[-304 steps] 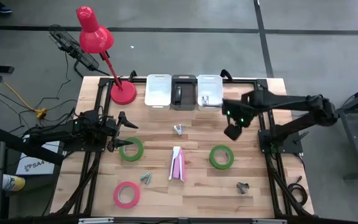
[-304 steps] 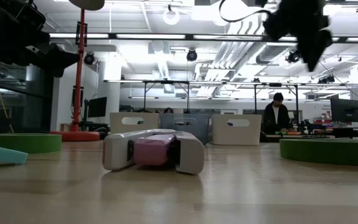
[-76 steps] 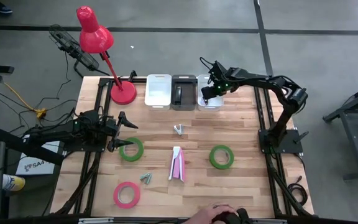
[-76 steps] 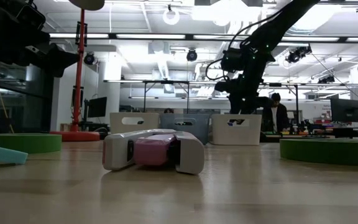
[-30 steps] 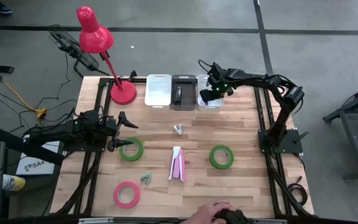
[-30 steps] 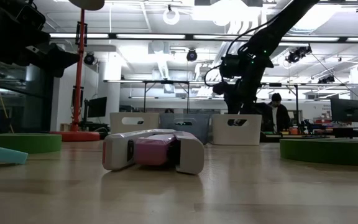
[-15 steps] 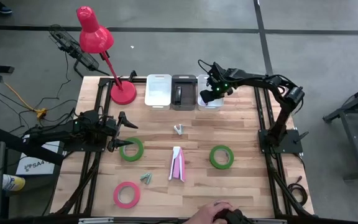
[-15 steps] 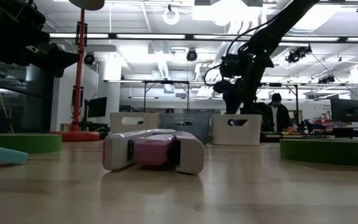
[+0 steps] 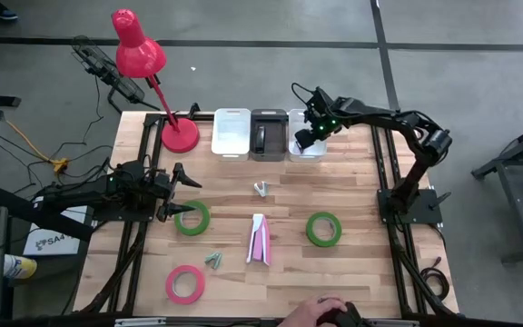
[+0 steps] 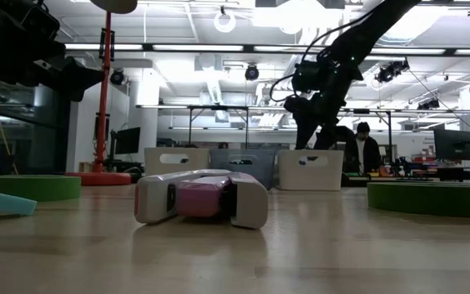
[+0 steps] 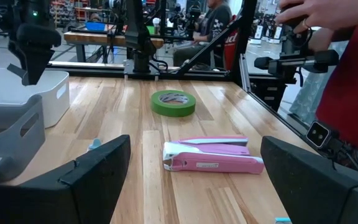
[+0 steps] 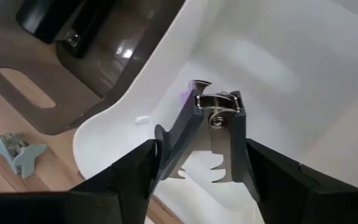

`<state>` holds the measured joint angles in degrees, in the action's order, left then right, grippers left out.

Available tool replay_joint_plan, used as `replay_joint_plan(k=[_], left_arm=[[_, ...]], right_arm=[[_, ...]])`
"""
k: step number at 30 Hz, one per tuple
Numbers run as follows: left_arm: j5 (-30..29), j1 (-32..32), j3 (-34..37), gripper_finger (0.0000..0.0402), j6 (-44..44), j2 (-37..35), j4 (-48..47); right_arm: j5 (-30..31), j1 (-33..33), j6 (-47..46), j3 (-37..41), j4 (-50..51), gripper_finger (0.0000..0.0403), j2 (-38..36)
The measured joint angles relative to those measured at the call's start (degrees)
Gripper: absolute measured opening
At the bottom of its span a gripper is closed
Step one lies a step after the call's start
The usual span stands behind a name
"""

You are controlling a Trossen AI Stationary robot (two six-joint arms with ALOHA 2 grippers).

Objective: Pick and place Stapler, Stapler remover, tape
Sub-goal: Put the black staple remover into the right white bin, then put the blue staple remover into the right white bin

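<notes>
My right gripper (image 9: 305,136) (image 12: 201,155) hovers over the right white bin (image 9: 306,150) at the table's far edge. A black staple remover (image 12: 211,121) is held between its fingers. My left gripper (image 9: 182,186) (image 11: 191,186) waits open beside a green tape roll (image 9: 192,218). On the table lie a pink and white stapler (image 9: 259,240) (image 10: 201,198), a second green roll (image 9: 323,229), a pink roll (image 9: 184,283), and two pale spring clips (image 9: 261,189) (image 9: 213,260).
A grey bin (image 9: 269,123) holding a black stapler (image 9: 260,138) and a left white bin (image 9: 231,132) stand beside the right one. A red lamp's base (image 9: 178,134) sits at the far left corner. A person's hand (image 9: 325,315) rests at the near edge.
My right gripper has moved across and down to the right white bin. The black staple remover is held between its fingers. The person's hand at the near edge has newly appeared.
</notes>
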<state>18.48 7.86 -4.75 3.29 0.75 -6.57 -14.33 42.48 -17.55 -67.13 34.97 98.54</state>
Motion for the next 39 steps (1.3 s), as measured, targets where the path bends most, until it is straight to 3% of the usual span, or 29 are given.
replay_joint_plan(k=[11, 23, 33, 39], left_arm=[[-0.2, 0.0, 0.0, 0.0356, 0.0, 0.0, 0.0], [-0.2, 0.0, 0.0, 0.0356, 0.0, 0.0, 0.0], [-0.2, 0.0, 0.0, 0.0356, 0.0, 0.0, 0.0], [-0.2, 0.0, 0.0, 0.0356, 0.0, 0.0, 0.0]], right_arm=[[0.8, -0.1, 1.1, 0.0, -0.3, 0.0273, -0.1], [-1.8, -1.9, 2.2, 0.0, -1.1, 0.0278, -5.0], [-1.7, -9.7, -0.5, 0.0, -4.1, 0.0278, -5.7], [3.1, -16.2, -6.2, 0.0, -4.4, 0.0278, -5.7]])
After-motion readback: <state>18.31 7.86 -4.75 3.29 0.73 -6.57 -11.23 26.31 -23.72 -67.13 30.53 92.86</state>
